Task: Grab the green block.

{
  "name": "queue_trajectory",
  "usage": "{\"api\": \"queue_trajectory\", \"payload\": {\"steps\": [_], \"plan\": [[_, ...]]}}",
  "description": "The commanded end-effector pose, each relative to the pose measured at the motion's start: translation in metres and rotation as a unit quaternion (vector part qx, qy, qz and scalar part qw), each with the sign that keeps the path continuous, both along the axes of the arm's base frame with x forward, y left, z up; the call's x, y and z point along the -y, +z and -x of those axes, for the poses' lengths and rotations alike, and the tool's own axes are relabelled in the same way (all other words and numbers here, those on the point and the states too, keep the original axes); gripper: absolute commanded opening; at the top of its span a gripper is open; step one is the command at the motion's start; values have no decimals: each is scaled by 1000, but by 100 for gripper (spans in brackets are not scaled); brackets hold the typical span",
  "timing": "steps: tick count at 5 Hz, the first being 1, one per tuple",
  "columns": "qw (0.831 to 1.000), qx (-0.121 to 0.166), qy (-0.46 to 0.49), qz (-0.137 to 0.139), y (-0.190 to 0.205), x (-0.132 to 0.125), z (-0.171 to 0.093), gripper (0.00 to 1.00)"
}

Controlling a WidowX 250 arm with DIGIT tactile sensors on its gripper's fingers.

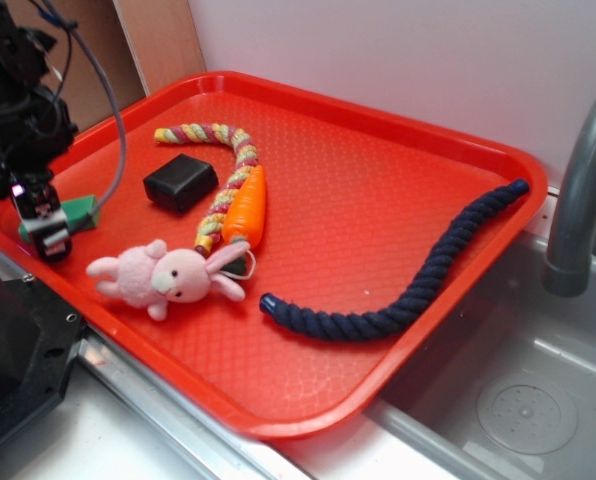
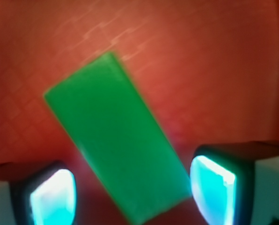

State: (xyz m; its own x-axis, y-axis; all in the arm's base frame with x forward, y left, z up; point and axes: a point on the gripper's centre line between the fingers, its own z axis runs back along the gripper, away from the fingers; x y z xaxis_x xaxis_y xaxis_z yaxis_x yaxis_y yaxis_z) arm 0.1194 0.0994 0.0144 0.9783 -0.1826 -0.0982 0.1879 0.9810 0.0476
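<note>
The green block (image 1: 81,211) lies flat on the red tray (image 1: 378,130) near its left edge, partly hidden behind my gripper (image 1: 40,222). In the wrist view the green block (image 2: 113,136) runs diagonally, blurred, and its lower end sits between my two fingers. My gripper (image 2: 133,194) is open. The left pad (image 2: 53,197) stands clear of the block. The right pad (image 2: 213,190) is close to the block's lower corner, and whether it touches there is unclear.
A black block (image 1: 181,182), a pink plush bunny (image 1: 163,277), an orange carrot toy (image 1: 248,208) and a multicoloured rope (image 1: 223,150) lie to the right of the gripper. A navy rope (image 1: 418,280) curves across the tray's right side. A grey faucet (image 1: 578,190) and sink (image 1: 518,400) stand beyond it.
</note>
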Motion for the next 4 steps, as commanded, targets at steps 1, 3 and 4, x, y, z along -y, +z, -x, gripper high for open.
{"api": "queue_trajectory", "payload": {"steps": [1,3,4], "plan": [[999,-8,-30,-14,-11,-8,-8,100],[1000,-7,-5,-13,-7,-20,-19,0],[1000,11,10,-5,13,-23,-25,0]]}}
